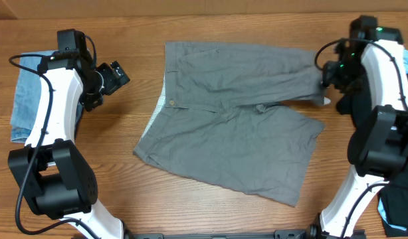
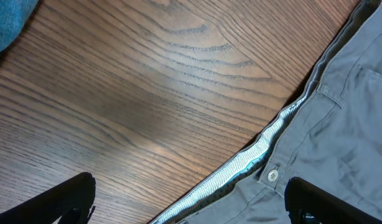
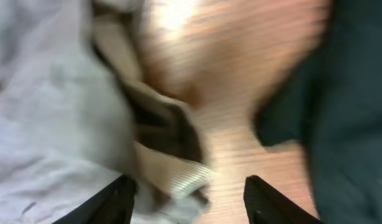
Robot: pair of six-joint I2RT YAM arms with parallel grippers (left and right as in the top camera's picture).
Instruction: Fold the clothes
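Grey shorts point(image 1: 237, 139) lie spread flat in the middle of the wooden table point(image 1: 191, 212), with the waistband point(image 2: 241, 168) to the left and both legs running right. The button point(image 2: 272, 176) faces up. The left gripper point(image 1: 109, 83) hovers over bare wood just beside the waistband, its jaws spread wide and holding nothing. The right gripper point(image 3: 197, 202) is at the hem of the far leg, its jaws parted with a clear gap. The hem lies between them, nearer one finger. The wrist view is blurred, so contact is hard to judge, but nothing looks pinched. Folded denim point(image 1: 21, 99) sits under the left arm, and dark cloth point(image 3: 346, 93) lies just right of the hem.
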